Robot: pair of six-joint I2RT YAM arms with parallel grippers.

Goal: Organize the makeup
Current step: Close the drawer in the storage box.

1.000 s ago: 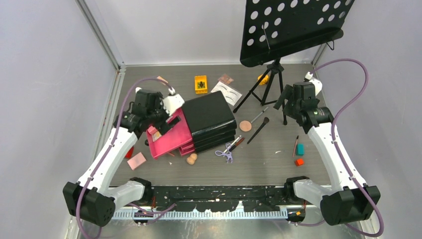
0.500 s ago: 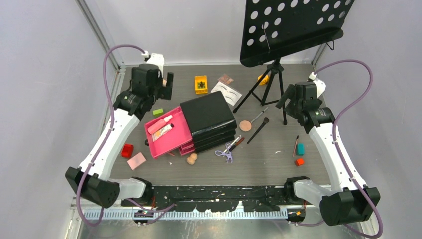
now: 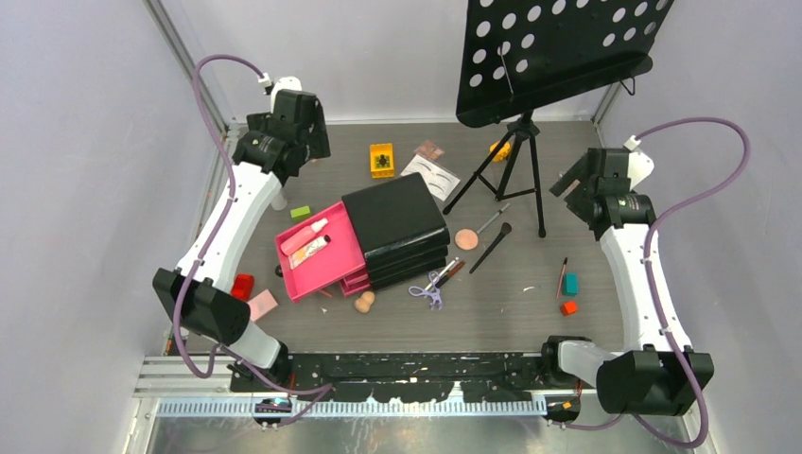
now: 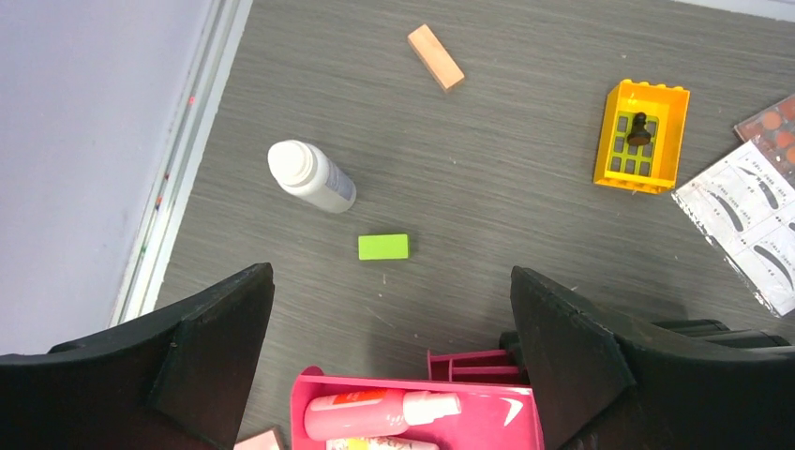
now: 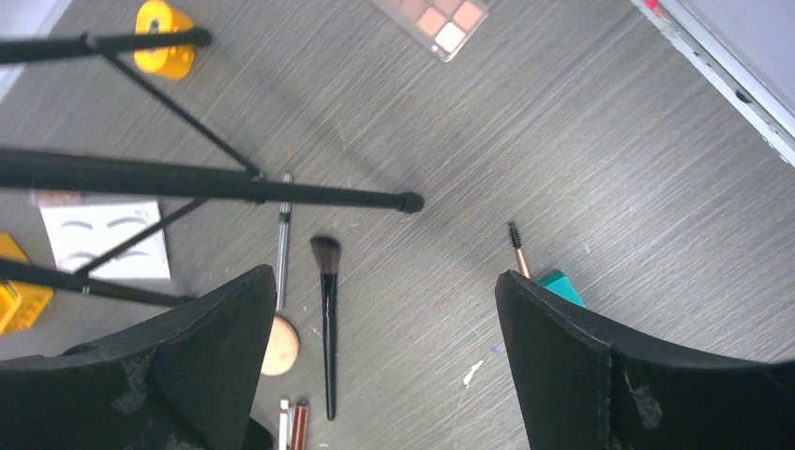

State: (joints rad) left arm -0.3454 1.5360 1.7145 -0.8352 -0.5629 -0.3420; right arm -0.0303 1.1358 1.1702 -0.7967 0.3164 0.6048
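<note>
Noting the layout first: the makeup lies loose across the table (image 3: 511, 317), and neither tool holds any of it. Left gripper (image 4: 389, 274) hangs at the far left, fingers wide open, empty and touching nothing. The green block (image 4: 383, 247) sits just beneath it, with the white bottle (image 4: 309, 176) a little further to the left. Bottle judged to be rigid plastic, light, smooth and round, so liable to roll or slip out of a pinch; best taken across mid-body, below the cap. Whether it stands or lies cannot be told from the wrist view. Green block judged hard, light and flat-sided, an easy grip across its short width. One pink tube (image 4: 375, 412) already lies in the open pink drawer (image 3: 322, 255) of the black chest (image 3: 397, 218). Right gripper (image 5: 382, 279) hovers at the far right beside the music stand (image 3: 549, 90), fingers wide apart, empty and clear of the table. Below it lie the black brush (image 5: 327, 309), thin brush (image 5: 283, 225), spoolie (image 5: 515, 246) and teal block (image 5: 561, 284). Brushes judged very light, stiff in the handle and soft at the head. They lie flat, so a low pinch at mid-handle is called for, keeping off the bristles. A leg of the stand crosses near the thin brush and may obstruct. Lilac scissors (image 3: 427, 291) and peach sponges (image 3: 364, 303) lie on the chest's near side; sponges judged soft, likely to compress under the fingers
</note>
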